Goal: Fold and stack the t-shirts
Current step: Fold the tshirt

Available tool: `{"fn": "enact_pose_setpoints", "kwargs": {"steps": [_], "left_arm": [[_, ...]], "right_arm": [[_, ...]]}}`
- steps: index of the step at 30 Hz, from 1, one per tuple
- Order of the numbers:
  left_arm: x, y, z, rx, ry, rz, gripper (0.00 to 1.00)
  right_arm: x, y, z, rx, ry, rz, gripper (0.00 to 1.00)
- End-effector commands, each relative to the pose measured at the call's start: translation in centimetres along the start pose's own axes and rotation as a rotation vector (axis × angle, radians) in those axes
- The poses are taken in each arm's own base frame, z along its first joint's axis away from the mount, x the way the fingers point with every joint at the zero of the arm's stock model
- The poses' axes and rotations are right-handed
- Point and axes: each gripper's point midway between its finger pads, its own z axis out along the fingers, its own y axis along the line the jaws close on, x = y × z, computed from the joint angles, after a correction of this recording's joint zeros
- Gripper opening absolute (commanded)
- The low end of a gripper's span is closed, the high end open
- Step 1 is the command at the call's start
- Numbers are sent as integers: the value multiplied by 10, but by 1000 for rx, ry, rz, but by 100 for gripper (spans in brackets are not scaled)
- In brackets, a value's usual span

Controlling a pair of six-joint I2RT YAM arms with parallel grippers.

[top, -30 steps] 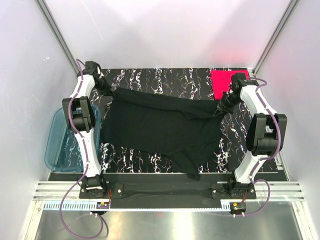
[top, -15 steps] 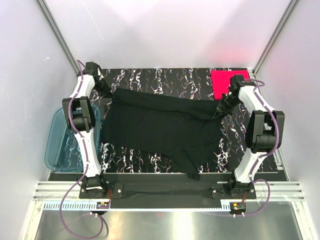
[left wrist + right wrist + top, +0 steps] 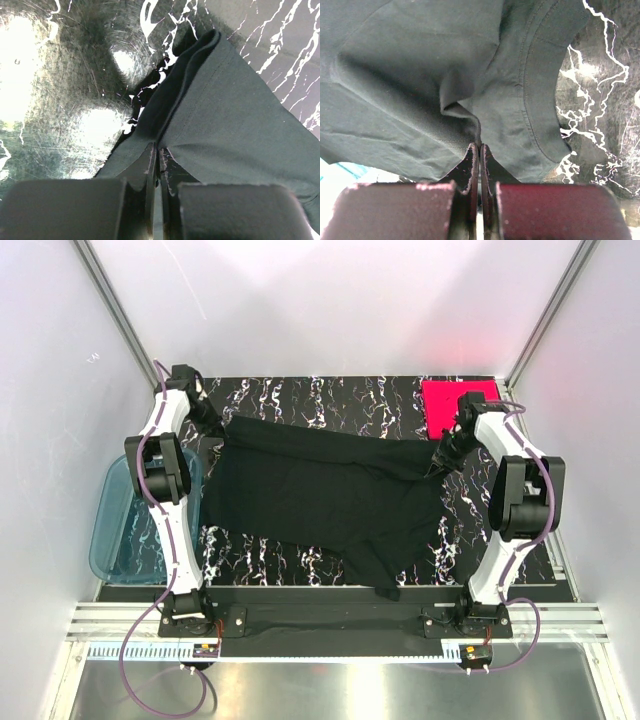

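While my left gripper (image 3: 157, 155) pinches the far left corner of the black t-shirt (image 3: 320, 495), fingers pressed almost together, my right gripper (image 3: 479, 150) is closed tight on a fold at its far right edge. Between them the shirt spreads over the table (image 3: 300, 395) toward me. Just behind my right gripper lies the pink-red t-shirt (image 3: 445, 405), folded square.
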Motion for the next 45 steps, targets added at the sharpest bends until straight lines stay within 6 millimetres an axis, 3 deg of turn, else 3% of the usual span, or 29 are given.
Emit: {"fn": "enact_pose_setpoints", "kwargs": {"steps": [1, 5, 12, 14, 18, 22, 26, 28, 30, 31, 32, 33, 34, 36, 38, 39, 40, 42, 43, 45], "left_arm": [[-8, 7, 5, -21, -21, -7, 8], [-8, 6, 8, -19, -15, -13, 9], [-5, 10, 10, -33, -5, -1, 18], [-2, 15, 11, -61, -8, -4, 28], [-4, 23, 2, -104, -45, -15, 37], [-5, 17, -10, -94, -71, -48, 48], [-11, -1, -35, -59, -127, -55, 49], [-14, -13, -44, -36, -152, -49, 49], [-17, -35, -58, 4, -205, -16, 49], [-12, -44, -59, 21, -206, -9, 48], [-8, -53, -60, 54, -208, -1, 46], [-19, -70, -70, 117, -270, 19, 45], [-9, -78, -63, 145, -262, 17, 43], [-18, -105, -65, 245, -319, 58, 40], [-21, -114, -54, 270, -325, 76, 40], [-15, -131, -49, 321, -309, 102, 40], [-10, -133, -33, 334, -279, 89, 40], [-9, -140, -23, 369, -259, 76, 40], [-5, -135, -7, 352, -230, 60, 40], [-6, -130, 3, 315, -224, 38, 40]], "right_arm": [[-7, -6, 5, 19, -15, -12, 0], [-11, -6, 4, 27, -23, -9, 0], [-27, 18, -23, -49, -49, -2, 0], [-24, 11, -15, -26, -34, 7, 0], [-11, -2, 5, -12, 5, 36, 0], [-1, -12, 21, 8, 45, 53, 8], [1, -25, 10, 90, 48, 22, 20], [-16, -22, -13, 114, -39, -24, 26], [-32, -11, -32, 102, -99, -47, 32], [-36, -8, -35, 95, -107, -45, 42], [-46, -1, -37, 76, -121, -37, 46], [-49, 7, -37, 44, -120, -31, 50], [-55, 10, -31, 34, -120, -6, 53], [-70, 24, -32, -14, -149, 10, 53], [-80, 36, -31, -51, -160, 34, 53], [-87, 40, -30, -64, -167, 40, 52], [-92, 42, -28, -76, -176, 38, 50], [-99, 44, -15, -80, -162, 51, 45], [-103, 45, -11, -83, -165, 50, 43], [-107, 43, 3, -75, -159, 70, 38]]}}
